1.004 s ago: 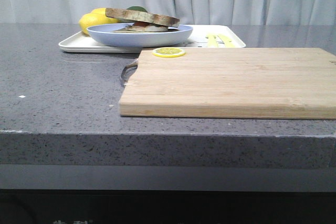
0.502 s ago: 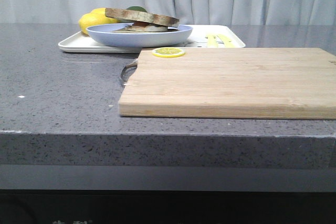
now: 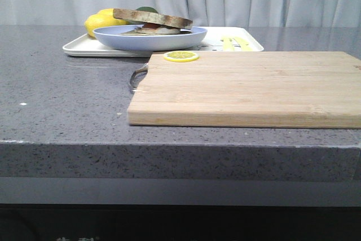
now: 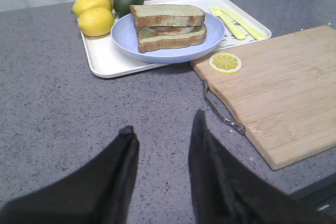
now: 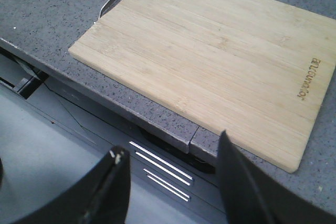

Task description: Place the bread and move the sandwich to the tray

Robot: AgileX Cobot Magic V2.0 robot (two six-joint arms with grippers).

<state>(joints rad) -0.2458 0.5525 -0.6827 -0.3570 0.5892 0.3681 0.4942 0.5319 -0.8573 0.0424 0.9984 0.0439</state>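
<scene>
Front view hides both grippers; wrist views: left gripper [image 4: 160, 129] parted, right gripper [image 5: 170, 153] wide.

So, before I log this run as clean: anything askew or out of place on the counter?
Nothing spilled or damaged. The top bread sits slightly offset on the sandwich, and the cutting board lies wholly on the counter.

Left gripper [image 4: 160, 145] with dark jaws spread apart, holding nothing, right gripper [image 5: 170, 169] likewise parted and empty, neither arm visible in the front view
</scene>
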